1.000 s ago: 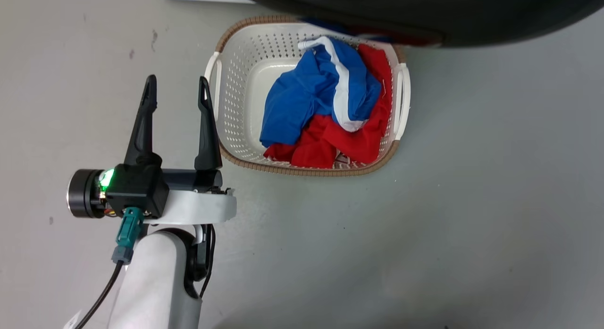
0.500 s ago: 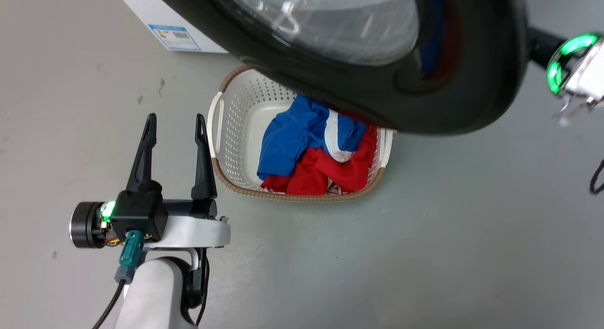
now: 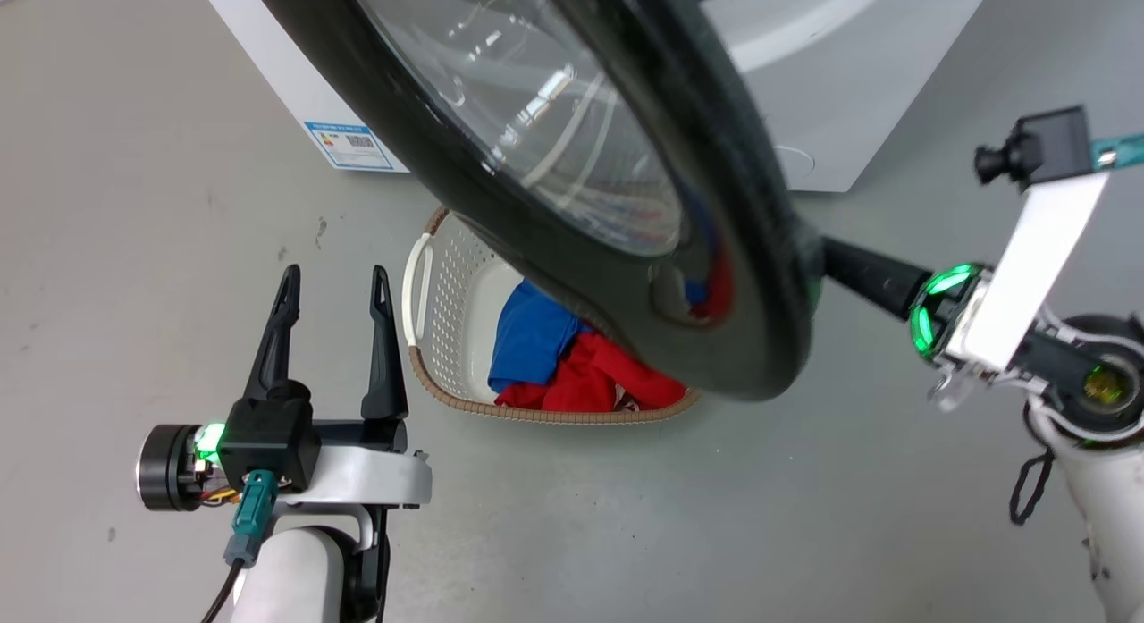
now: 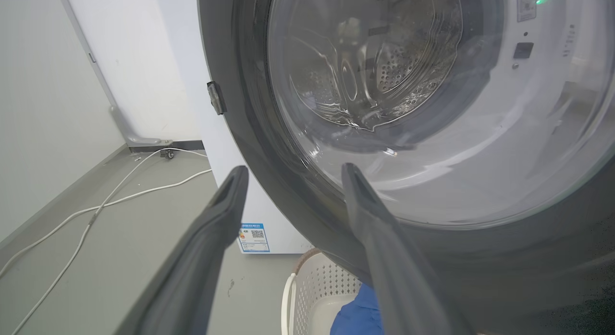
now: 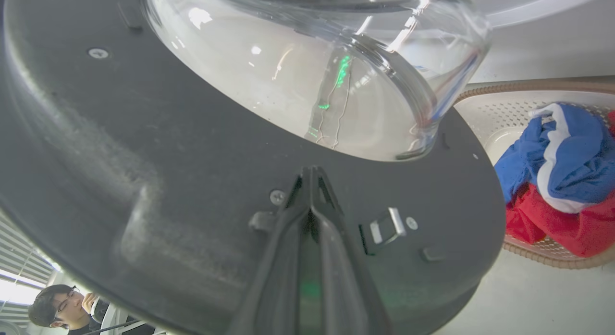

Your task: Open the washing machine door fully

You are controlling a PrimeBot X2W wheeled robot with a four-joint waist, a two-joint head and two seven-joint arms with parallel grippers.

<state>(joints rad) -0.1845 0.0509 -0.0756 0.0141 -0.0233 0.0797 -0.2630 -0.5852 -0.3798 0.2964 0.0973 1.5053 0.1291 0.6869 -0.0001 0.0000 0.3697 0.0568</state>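
Black door: stiff, likely heavy; glass slippery, fragile | our right claw pressed together against door's inner rim, which we judge the safest spot | left claw spread, empty, beside door

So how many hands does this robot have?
2. The left hand, open, hovers left of the basket; the right hand, shut, is at the door's inner face.

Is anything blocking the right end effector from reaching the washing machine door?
Nothing visible. The right end effector, shut, seems to rest on the inner face of the washing machine door, beside its metal latch.
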